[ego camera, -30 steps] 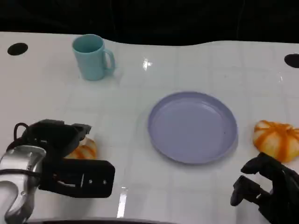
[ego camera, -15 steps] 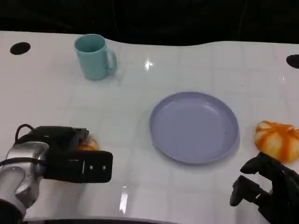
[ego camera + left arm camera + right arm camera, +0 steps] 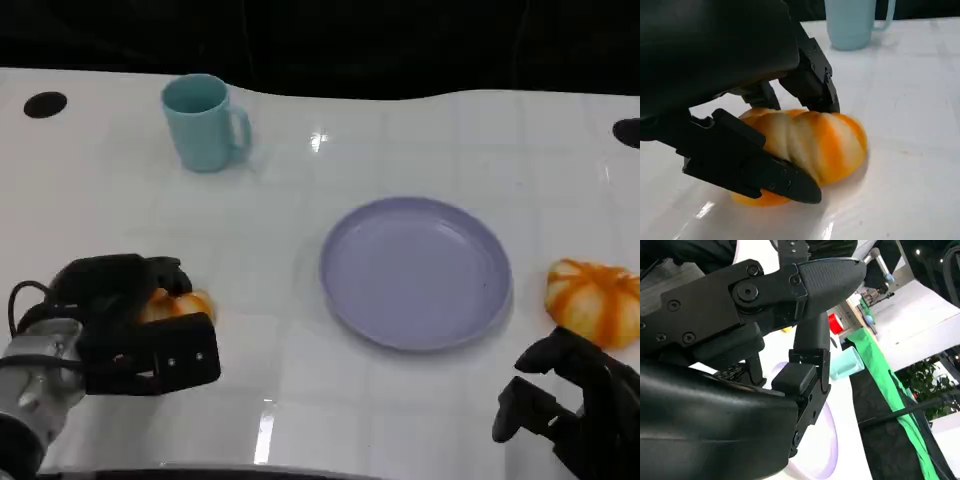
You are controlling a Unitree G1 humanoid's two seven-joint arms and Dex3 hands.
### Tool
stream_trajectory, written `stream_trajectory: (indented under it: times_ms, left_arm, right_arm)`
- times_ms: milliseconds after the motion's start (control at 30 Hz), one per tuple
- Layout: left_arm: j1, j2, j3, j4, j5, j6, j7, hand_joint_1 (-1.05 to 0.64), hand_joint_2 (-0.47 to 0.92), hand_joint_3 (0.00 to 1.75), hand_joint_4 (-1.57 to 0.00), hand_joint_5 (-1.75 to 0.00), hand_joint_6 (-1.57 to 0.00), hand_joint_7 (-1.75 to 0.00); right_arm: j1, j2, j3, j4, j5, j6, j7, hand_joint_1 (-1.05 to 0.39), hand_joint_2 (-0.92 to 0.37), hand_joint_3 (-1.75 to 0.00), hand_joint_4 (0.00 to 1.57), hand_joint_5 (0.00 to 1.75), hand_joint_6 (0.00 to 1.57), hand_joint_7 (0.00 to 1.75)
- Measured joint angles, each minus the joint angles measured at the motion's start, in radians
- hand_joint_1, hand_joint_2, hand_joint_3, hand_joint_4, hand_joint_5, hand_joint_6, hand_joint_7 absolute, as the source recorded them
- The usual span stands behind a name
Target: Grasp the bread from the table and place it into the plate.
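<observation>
Bread sits on the desk at my near left, and my left hand has its fingers wrapped around it. The plate lies well to its right. My right hand hangs open beside a second loaf, holding nothing.

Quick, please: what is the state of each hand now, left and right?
Left hand: fingers closed around the bread, which lies on the table.
Right hand: holds nothing, fingers apart, open.
</observation>
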Motion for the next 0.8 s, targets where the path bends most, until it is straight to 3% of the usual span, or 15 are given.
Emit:
stream_trajectory:
  times_ms: [267,533,600,667,733,800]
  left_arm:
    - [-0.015,-0.009,-0.002,0.081,-0.016,-0.074,0.122,-0.3,0.92,0.47,-0.8,-1.75,-0.56,-1.75]
    - [-0.015,-0.021,0.016,0.077,-0.08,-0.11,0.131,-0.26,0.87,0.44,-0.78,-1.75,-0.56,-1.75]
    - [-0.016,-0.027,0.018,0.065,-0.086,-0.12,0.141,-0.27,0.73,0.76,-0.8,-1.75,-0.59,-1.75]
    - [-0.019,-0.035,0.022,0.041,-0.088,-0.128,0.147,-0.27,0.64,0.95,-0.81,-1.75,-0.6,-1.75]
    - [-0.025,-0.049,0.034,0.02,-0.105,-0.144,0.147,-0.27,0.58,1.11,-0.83,-1.75,-0.65,-1.75]
    - [-0.034,-0.066,0.047,-0.001,-0.123,-0.155,0.147,-0.25,0.54,1.15,-0.83,-1.75,-0.65,-1.75]
  right_arm:
    - [-0.002,0.0,0.0,0.0,0.0,0.001,0.0,-0.54,-0.92,-0.19,0.73,1.54,0.79,1.05]
    - [-0.003,0.0,-0.001,0.01,-0.002,-0.004,0.004,-0.54,-0.92,-0.19,0.72,1.57,0.79,1.1]
    - [-0.004,0.0,-0.003,0.011,-0.002,-0.004,0.005,-0.54,-0.92,-0.19,0.72,1.56,0.78,1.09]
    - [-0.004,-0.001,-0.005,0.013,-0.002,-0.004,0.006,-0.54,-0.92,-0.2,0.72,1.56,0.78,1.09]
    - [-0.004,-0.001,-0.005,0.016,-0.002,-0.004,0.008,-0.53,-0.92,-0.2,0.72,1.56,0.78,1.08]
    - [-0.005,-0.001,-0.008,0.023,-0.002,-0.004,0.011,-0.53,-0.92,-0.2,0.72,1.56,0.78,1.07]
